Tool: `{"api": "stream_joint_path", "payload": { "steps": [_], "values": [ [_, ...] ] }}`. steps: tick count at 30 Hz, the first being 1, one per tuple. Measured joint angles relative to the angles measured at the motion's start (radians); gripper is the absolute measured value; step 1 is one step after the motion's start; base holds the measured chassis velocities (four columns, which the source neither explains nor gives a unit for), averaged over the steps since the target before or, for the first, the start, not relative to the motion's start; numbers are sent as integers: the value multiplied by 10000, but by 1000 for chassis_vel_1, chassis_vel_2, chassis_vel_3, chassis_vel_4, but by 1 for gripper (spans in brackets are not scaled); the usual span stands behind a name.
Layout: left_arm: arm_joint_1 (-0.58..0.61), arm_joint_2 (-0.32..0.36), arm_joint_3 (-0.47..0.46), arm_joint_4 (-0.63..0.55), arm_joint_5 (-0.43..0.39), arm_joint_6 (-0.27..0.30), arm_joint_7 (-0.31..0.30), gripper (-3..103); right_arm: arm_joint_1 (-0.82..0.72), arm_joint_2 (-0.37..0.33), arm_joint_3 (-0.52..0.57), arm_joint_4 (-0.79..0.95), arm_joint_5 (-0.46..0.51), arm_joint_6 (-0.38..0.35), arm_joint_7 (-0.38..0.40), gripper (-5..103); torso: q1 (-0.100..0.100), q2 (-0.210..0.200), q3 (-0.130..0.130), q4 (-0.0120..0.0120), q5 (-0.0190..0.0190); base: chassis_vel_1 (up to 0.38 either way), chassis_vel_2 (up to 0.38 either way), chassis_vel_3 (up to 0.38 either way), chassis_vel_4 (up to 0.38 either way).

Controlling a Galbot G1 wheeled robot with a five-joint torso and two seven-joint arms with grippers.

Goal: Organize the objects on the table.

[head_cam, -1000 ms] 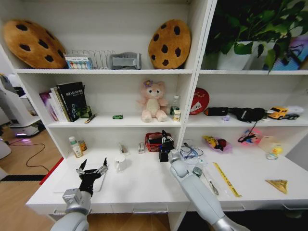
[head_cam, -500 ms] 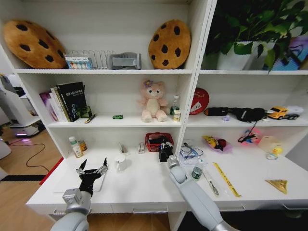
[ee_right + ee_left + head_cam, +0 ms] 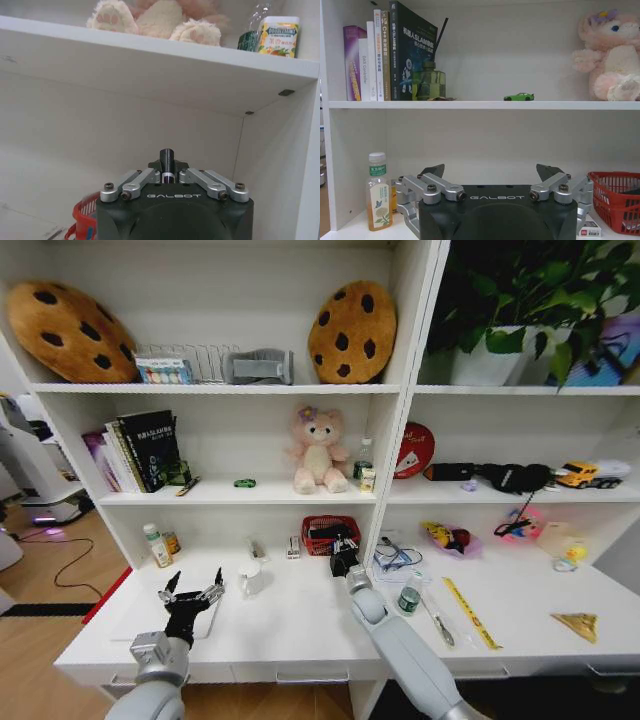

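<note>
Clutter is strewn along the white desk (image 3: pixel 290 625) in front of me, and going left to right it starts with a yellow-labelled bottle (image 3: pixel 156 546) standing upright at the back left corner, against the shelving wall. The left gripper (image 3: pixel 188 593) hovers high over the desk's left end with its fingers (image 3: pixel 432 171) spread wide and nothing between them; it looks parked, out of the way while the other arm works. A small white cup (image 3: pixel 249 578) stands a little beyond it.

Near the middle, a red basket (image 3: pixel 325 533) sits at the back under the shelf that carries the pink plush bear (image 3: pixel 317 450) and the tiny green toy car (image 3: pixel 245 482). The right gripper (image 3: pixel 343 552) is raised just in front of that basket, and the right wrist view shows its fingers (image 3: pixel 131 180) drawn narrow around a dark pen (image 3: pixel 166 162). The pen stands upright between them, its tip poking up past the fingertips. My guess is the upright hold is meant to let it drop neatly into the basket.

Right of the arm, a small green-capped bottle (image 3: pixel 408 598) stands on the desk, well clear of either gripper, with another pen (image 3: pixel 437 621) and a yellow ruler (image 3: pixel 471 613) lying flat further right, untouched.
</note>
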Motion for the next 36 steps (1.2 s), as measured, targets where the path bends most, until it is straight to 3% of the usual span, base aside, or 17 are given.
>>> {"api": "stream_joint_path", "payload": {
  "steps": [15,21,31,35,36],
  "values": [
    [0,0,1,0,0,0,0,100,404,378,384,-1269,-872,1995,-359,12,0,0,1,-1,0,0,0,0,0],
    [0,0,0,0,0,0,0,100,395,617,544,-1966,-1078,2465,-448,12,0,0,1,0,0,0,0,0,0],
    [0,0,0,0,1,0,-1,100,438,778,621,-2346,-1122,2635,-501,12,0,0,0,0,0,0,0,0,0],
    [0,0,0,0,1,0,0,100,363,779,564,-2177,-1125,2302,-328,8,1,-1,0,0,0,0,0,0,0],
    [0,0,0,0,1,0,0,100,332,770,553,-2120,-1124,2256,-315,13,0,-1,0,0,0,0,0,0,0]
  ]
}}
